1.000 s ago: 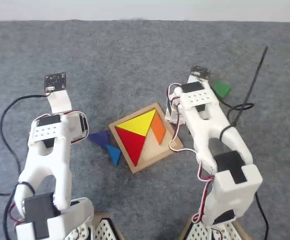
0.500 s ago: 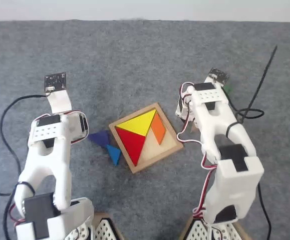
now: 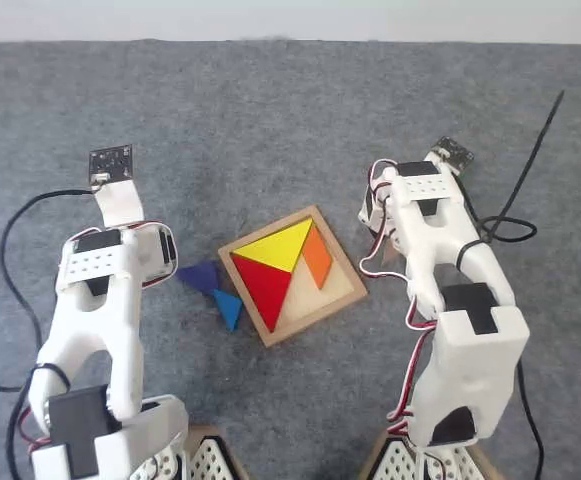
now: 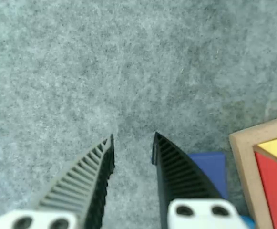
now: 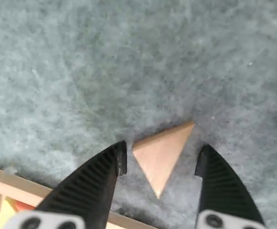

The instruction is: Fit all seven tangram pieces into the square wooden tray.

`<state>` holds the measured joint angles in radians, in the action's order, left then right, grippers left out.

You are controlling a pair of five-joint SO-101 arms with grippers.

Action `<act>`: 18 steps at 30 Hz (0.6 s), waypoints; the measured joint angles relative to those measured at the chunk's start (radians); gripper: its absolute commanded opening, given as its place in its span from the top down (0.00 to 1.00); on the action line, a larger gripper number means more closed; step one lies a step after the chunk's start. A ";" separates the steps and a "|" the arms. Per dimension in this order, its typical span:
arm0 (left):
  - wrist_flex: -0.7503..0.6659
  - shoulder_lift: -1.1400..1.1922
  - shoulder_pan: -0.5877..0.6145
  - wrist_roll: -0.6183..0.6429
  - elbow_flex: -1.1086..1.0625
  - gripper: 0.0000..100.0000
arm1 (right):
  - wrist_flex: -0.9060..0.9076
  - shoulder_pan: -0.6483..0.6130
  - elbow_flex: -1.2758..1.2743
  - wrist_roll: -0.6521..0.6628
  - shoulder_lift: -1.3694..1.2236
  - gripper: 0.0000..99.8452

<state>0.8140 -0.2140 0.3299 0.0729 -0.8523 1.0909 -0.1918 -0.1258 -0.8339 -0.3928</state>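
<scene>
OK — tray point(image 3: 338, 288) holds yellow triangle point(image 3: 275, 248), red triangle point(image 3: 265, 285), orange piece point(image 3: 317, 258); part of its floor is bare. On the carpet point(image 5: 128, 57) the tan triangle point(image 5: 161, 155) lies flat between my right gripper point(image 5: 163, 147) fingers point(image 5: 100, 176), spread wide and gripping nothing, one corner toward the tray rim. My left gripper point(image 4: 133, 136) — half open, empty, blue piece point(image 4: 210, 167) beside one finger.

tray point(image 3: 342, 290): pale wood, smooth | triangle point(image 5: 161, 152): bare matt wood | table cover point(image 3: 270, 120): grey, probably felt

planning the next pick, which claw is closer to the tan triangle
Right. The right claw is open astride the tan triangle; the left claw sits across the tray, beside a blue piece.
</scene>
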 measured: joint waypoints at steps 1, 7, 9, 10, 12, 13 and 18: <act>0.000 0.000 0.000 0.000 0.000 0.88 | 0.000 0.000 0.000 0.000 0.000 0.77; 0.000 0.000 0.000 0.000 0.000 0.88 | -0.002 0.000 0.000 0.002 0.000 0.87; 0.000 0.000 0.000 0.000 0.000 0.88 | 0.000 0.009 0.000 0.002 0.000 0.90; 0.000 0.000 0.000 0.000 0.000 0.88 | 0.000 0.011 0.000 0.005 0.000 0.91; 0.000 0.000 0.000 0.000 0.000 0.88 | 0.000 0.011 0.000 0.031 0.000 0.91; 0.000 0.000 0.000 0.000 0.000 0.88 | 0.000 0.011 0.000 0.035 0.000 0.91; 0.000 0.000 0.000 0.000 0.000 0.88 | 0.000 0.011 0.000 0.051 0.000 0.91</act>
<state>0.8140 -0.2140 0.3299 0.0729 -0.8523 1.0909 -0.1811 -0.1258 -0.7833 -0.3928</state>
